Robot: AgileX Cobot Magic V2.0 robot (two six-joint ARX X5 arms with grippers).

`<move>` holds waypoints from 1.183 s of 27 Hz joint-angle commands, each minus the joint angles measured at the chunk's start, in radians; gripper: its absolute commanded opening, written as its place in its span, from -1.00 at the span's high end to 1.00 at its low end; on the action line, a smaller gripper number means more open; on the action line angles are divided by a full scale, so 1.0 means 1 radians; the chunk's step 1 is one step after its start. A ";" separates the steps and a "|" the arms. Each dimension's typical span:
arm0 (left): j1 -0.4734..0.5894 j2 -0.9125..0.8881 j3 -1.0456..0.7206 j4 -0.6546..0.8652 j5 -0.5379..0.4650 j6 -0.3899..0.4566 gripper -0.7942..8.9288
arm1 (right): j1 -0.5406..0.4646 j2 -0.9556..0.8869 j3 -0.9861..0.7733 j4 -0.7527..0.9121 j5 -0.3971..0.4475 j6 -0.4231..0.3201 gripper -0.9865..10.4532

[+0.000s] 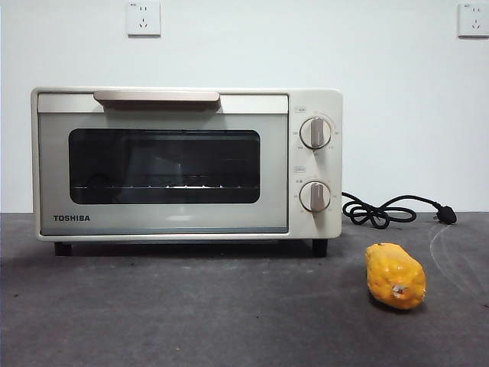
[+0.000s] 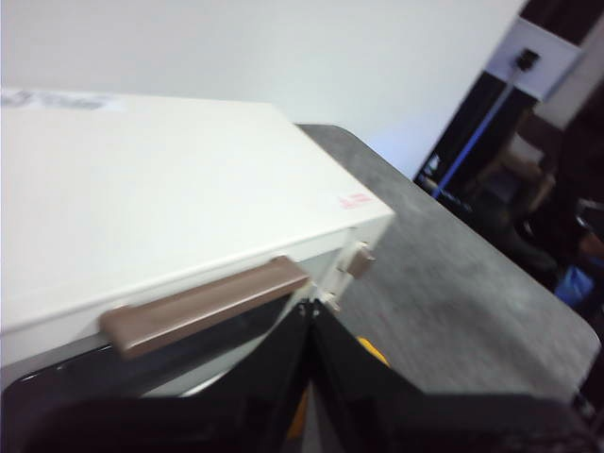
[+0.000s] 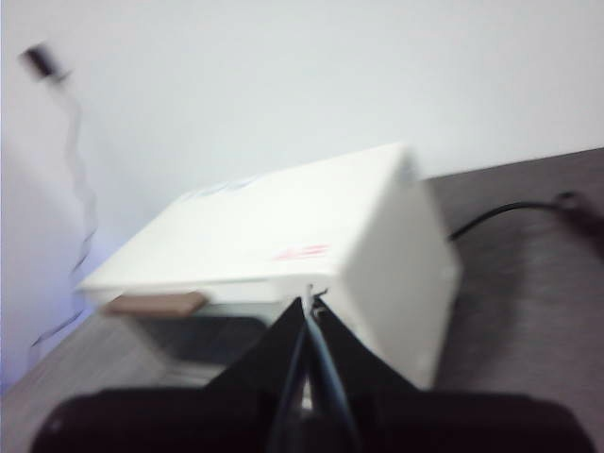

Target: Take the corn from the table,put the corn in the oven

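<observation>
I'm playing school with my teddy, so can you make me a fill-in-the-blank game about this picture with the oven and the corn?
1. The yellow-orange bumpy corn cob lies on the dark grey matte ____.
2. The cream-white boxy toaster oven has its glass door ____.
3. Beside the door are ____ round knobs.
4. The black cord lies on the same side of the oven as the ____.

Missing words: table; shut; two; corn
</observation>
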 commanded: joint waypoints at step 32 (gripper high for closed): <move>-0.045 0.234 0.545 -0.771 -0.267 0.382 0.85 | 0.536 0.791 0.546 -0.832 0.579 -0.188 -0.39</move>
